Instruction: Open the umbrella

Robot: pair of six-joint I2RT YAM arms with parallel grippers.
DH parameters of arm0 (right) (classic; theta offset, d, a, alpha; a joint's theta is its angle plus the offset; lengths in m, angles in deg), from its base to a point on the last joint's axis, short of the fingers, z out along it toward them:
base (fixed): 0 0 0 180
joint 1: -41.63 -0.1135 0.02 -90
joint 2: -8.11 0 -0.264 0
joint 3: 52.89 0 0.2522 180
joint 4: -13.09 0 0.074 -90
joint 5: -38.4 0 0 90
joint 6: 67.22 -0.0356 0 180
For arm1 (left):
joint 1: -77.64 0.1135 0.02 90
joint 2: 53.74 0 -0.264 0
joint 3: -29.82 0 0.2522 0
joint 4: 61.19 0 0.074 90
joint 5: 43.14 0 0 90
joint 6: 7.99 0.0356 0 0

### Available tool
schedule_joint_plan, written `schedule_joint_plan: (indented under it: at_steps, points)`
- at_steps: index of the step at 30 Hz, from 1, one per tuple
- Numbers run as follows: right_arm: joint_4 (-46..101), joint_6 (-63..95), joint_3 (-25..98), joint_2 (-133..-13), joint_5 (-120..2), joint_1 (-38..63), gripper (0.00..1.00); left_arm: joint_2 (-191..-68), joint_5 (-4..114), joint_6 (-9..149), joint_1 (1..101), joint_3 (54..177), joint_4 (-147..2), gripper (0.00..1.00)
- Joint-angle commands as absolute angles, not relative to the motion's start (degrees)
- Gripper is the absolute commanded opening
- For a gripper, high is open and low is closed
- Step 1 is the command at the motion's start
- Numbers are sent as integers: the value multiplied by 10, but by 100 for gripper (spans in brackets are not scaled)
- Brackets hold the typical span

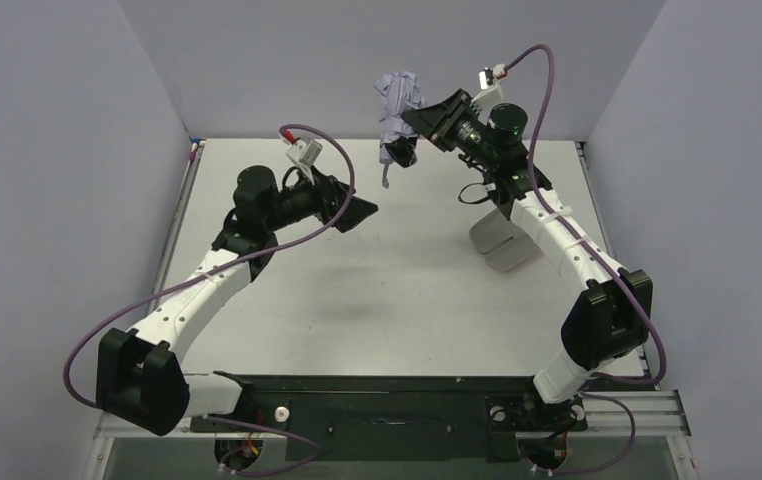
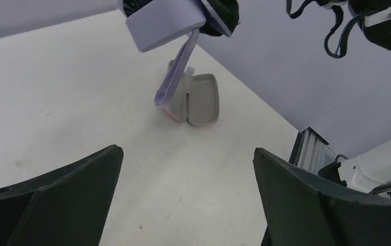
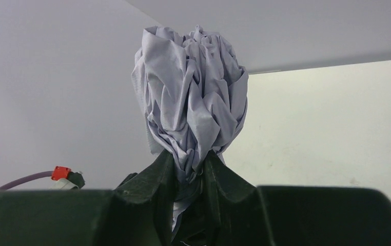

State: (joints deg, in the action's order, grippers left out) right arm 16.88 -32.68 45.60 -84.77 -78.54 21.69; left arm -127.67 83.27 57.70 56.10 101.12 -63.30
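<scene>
The umbrella (image 1: 400,98) is folded, a crumpled pale lavender bundle held up in the air at the back of the table. My right gripper (image 1: 415,124) is shut on it, the fingers pinching the fabric low on the bundle (image 3: 191,92). Its lavender handle (image 2: 165,23) points down, and a strap (image 2: 175,72) dangles from it. My left gripper (image 1: 365,210) hovers open, below and left of the handle, with nothing between its fingers (image 2: 80,179). The shaft is hidden.
An open, two-halved grey case lies on the white table (image 1: 377,290) under the right arm, and it also shows in the left wrist view (image 2: 196,100). Grey walls close the back and sides. A metal rail (image 2: 311,146) runs along the table's right edge.
</scene>
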Motion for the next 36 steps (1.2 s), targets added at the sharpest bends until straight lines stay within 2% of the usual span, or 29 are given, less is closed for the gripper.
schedule_joint_plan:
  at_steps: [1, 10, 14, 19, 24, 36]
  points:
    - [106, -376, 509, -818, -764, 200, 0, -1295, 841, 519, 540, 1015, -489, 100]
    - [90, -379, 502, -795, -776, 177, 0, -1326, 784, 534, 528, 1034, -473, 84]
    - [79, -378, 490, -791, -782, 175, 0, -1326, 798, 524, 527, 1031, -458, 62]
    - [65, -377, 492, -795, -793, 177, 0, -1319, 820, 521, 523, 1011, -427, 26]
    - [65, -374, 493, -796, -797, 176, 0, -1304, 825, 530, 519, 1000, -427, 2]
    - [55, -369, 533, -810, -782, 188, 0, -1260, 827, 592, 498, 944, -490, 0]
